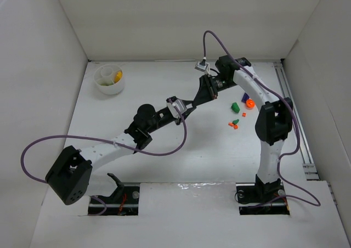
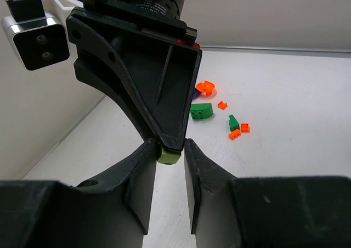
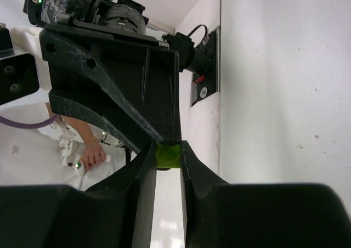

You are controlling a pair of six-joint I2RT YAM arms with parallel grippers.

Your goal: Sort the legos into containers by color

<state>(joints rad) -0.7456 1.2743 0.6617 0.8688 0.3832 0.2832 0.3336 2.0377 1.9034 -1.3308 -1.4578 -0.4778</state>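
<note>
Step in hand, as judged: a mid-air handover of a lime brick (image 2: 169, 156), at the centre of the top view. The right gripper (image 3: 168, 149) clamps it, jaws narrow. The left gripper (image 2: 171, 149) stands narrow around the same brick; firm contact on both sides cannot be confirmed. Recommended: left secures its grip before right lets go, then carries to the bowl (image 1: 112, 90) at upper left. The top view hides the brick but shows the bowl. The left wrist view and the top view show the loose legos (image 2: 202, 112) on the table (image 2: 296, 149) clearly.
</note>
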